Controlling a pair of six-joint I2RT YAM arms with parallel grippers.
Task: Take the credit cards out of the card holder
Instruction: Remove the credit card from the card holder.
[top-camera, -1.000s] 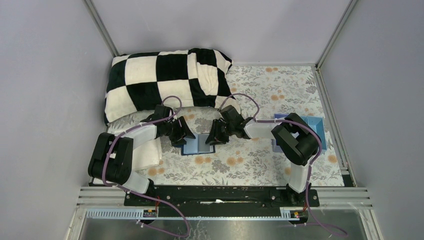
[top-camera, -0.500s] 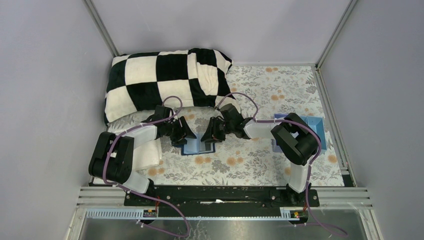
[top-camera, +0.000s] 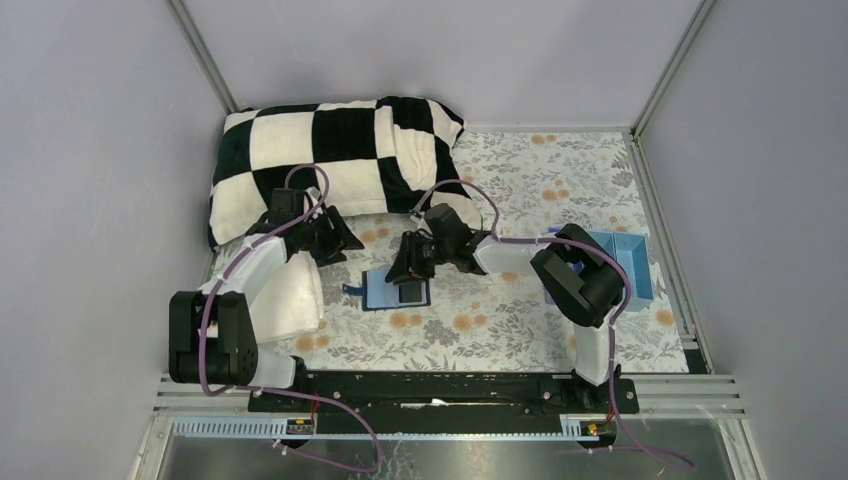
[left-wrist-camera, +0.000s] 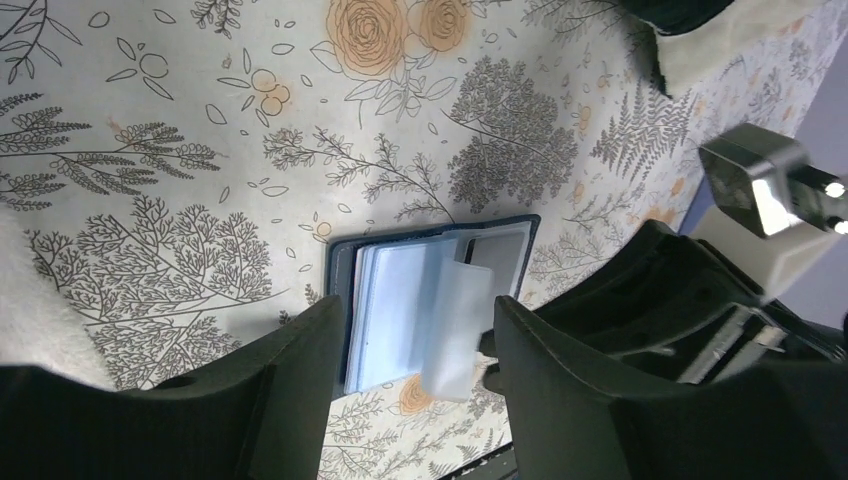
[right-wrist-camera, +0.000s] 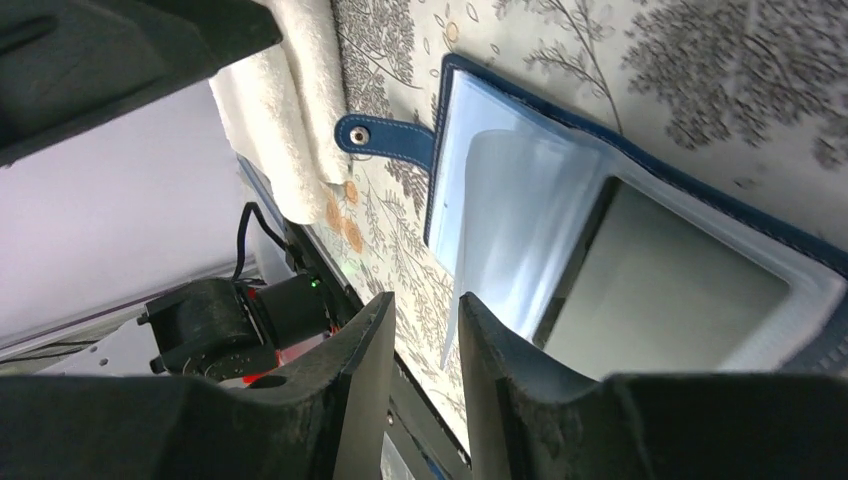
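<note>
The left pincer (left-wrist-camera: 410, 335) hangs released, far-left of the open navy-blue folding card holder (top-camera: 380, 292) lying at the middle of the floral-patterned counter (top-camera: 520, 320). The right pincer (right-wrist-camera: 425, 310), narrowly parted, straddles its lifted clear plastic sleeve (right-wrist-camera: 510, 220); whether it grips, I cannot tell.

You have one dark navy folding card holder (top-camera: 393, 292) with one grey card (right-wrist-camera: 680, 290) showing inside. There is one black-and-white checked pillow (top-camera: 330, 165) far left, one white towel (top-camera: 295, 300) near left and one light-blue plastic compartment tray (top-camera: 632, 262) right. There are two black grippers: left gripper (top-camera: 340, 240), right gripper (top-camera: 401, 272).
</note>
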